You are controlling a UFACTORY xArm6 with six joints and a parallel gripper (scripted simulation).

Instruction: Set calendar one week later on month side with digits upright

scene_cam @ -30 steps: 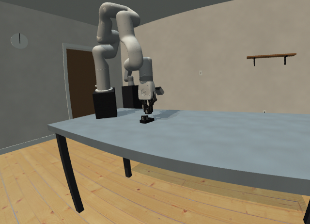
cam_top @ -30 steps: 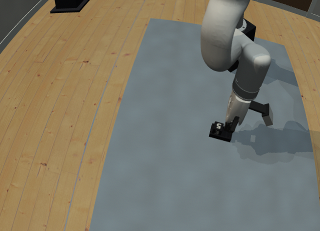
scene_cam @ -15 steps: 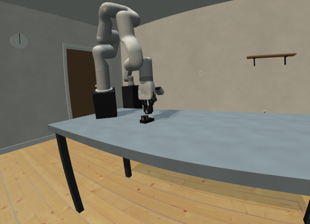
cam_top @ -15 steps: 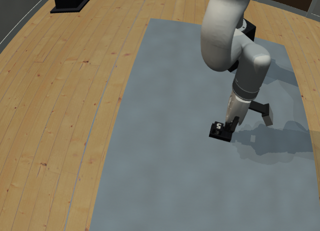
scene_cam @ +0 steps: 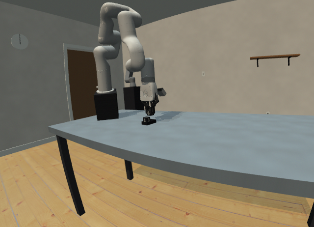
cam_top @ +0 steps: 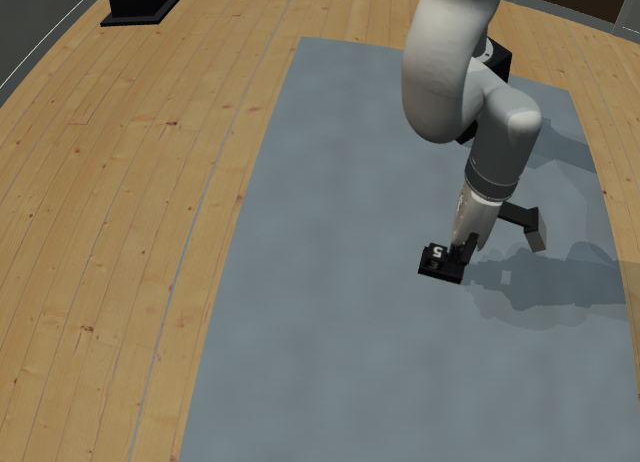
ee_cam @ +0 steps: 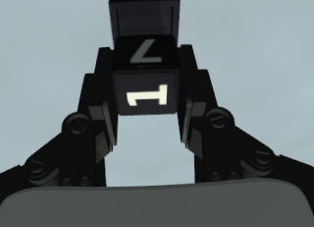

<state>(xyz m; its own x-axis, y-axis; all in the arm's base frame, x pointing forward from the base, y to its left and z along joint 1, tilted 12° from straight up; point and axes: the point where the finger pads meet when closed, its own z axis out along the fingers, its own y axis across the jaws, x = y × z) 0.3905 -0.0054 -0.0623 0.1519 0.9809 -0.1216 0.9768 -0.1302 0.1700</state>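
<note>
The black tray lies flat on the table. A black cube sits at its left end, a white 5 on top and a 3 on its side in the top view. My gripper points down, shut on a second black cube. In the wrist view this cube shows a bright 1 and a dimmer 7, the 1 turned sideways and the 7 upside down; the exterior view shows a 6. It hangs a little above the tray's other end. Its lower face is hidden.
The grey-blue table carries the black arm base behind the tray. A grey block on a dark bracket sticks out from the wrist. The arm's shadow falls beside the tray.
</note>
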